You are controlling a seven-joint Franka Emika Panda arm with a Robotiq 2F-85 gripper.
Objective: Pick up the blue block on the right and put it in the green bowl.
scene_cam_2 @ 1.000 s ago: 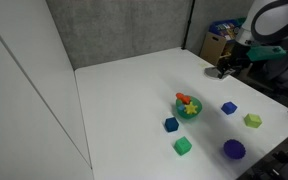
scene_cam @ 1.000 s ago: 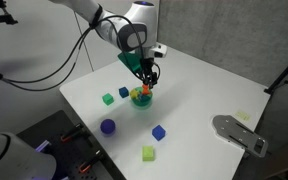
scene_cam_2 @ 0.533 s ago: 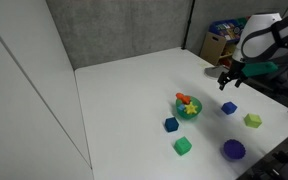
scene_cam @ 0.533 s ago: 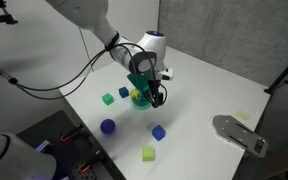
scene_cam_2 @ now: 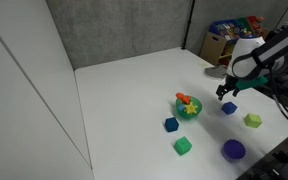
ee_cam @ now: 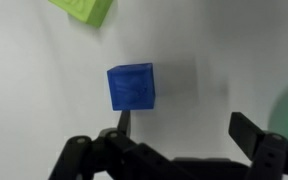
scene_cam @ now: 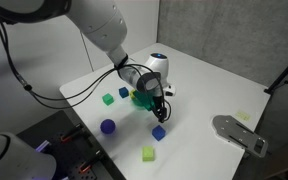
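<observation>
Tool (ee_cam: 182, 120) is being held over the white counter (scene_cam_2: 134, 100) with its fingers (ee_cam: 124, 118) spread apart; nothing is being gripped between them. In the wrist view the blue block (ee_cam: 132, 87) is being seen left of centre, just beyond the fingertips and nearer the left-hand finger than the right, so it is not yet being straddled. The opening is being kept much wider than the block, presumably so that a small sideways error can be tolerated on descent. In both exterior views the tool is being seen hanging above the block, between the block and the green bowl (scene_cam_2: 184, 114). In an exterior view the block (scene_cam_2: 229, 108) is being seen resting flat on the counter at right of centre, near the bowl but apart from it. The bowl is already being occupied by small orange and yellow items, so a drop near its middle is being judged safer than one at the rim. A yellow-green cube (scene_cam_2: 252, 120) and a purple ball (scene_cam_2: 233, 149) are being noted in the lower right, well apart from the block, so no obstruction to the grasp is being expected. A darker blue cube (scene_cam_2: 171, 125) lower left of the bowl is being noted as a possible mix-up. Step in hand is being judged as the approach: a sideways correction is being judged necessary before lowering and closing.
</observation>
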